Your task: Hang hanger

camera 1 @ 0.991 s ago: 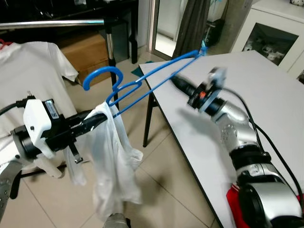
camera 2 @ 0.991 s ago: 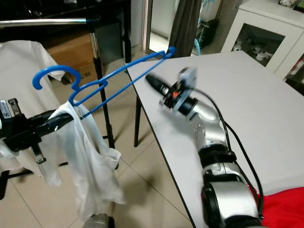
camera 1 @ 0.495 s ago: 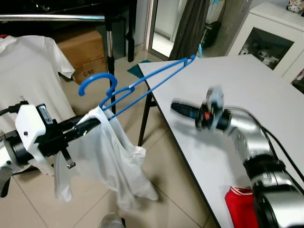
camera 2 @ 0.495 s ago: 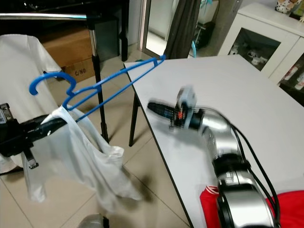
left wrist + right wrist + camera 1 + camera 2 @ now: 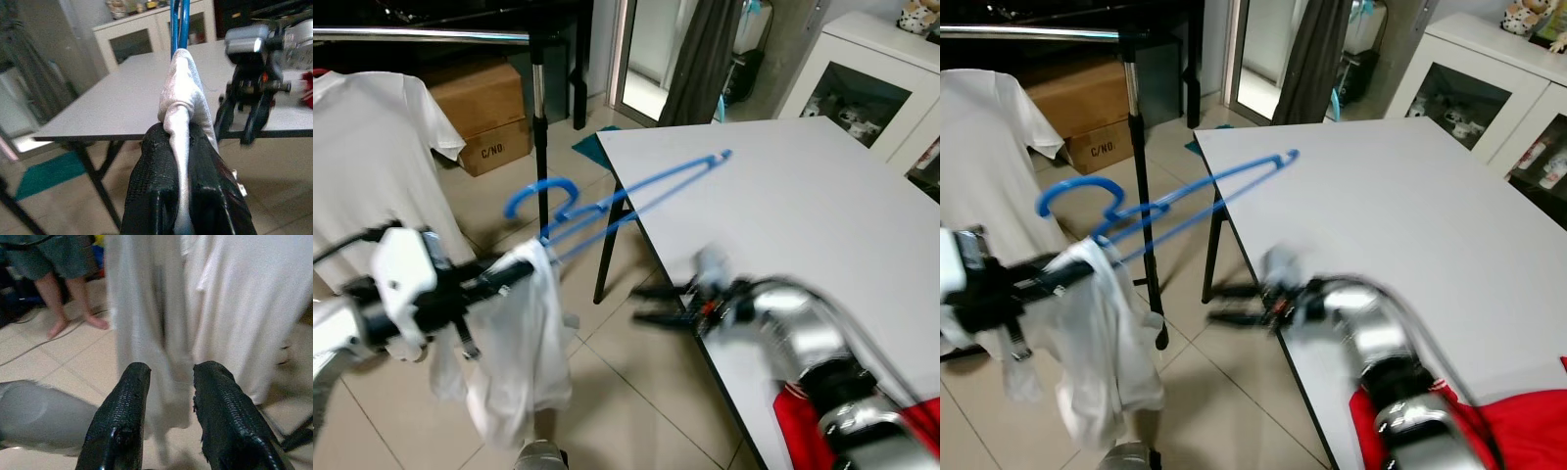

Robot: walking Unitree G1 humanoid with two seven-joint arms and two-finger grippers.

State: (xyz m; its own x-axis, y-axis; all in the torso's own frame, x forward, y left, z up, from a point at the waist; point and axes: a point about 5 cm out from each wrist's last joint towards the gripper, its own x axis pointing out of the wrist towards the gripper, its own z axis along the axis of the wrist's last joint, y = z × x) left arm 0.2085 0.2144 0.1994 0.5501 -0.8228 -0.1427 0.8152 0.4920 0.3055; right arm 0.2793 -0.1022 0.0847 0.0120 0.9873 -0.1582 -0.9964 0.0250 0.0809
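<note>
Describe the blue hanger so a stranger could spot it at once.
Start at the white table; off its far left corner, before the metal clothes rail, the left gripper pinches a white garment. The blue hanger rises from that cloth: thin wire, hooked, the only blue thing there.

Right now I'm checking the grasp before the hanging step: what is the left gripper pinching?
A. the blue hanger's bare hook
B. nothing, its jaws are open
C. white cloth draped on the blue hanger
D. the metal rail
C: in the left wrist view the left gripper has its jaws closed on a fold of white cloth, with the blue hanger rising from it.
</note>
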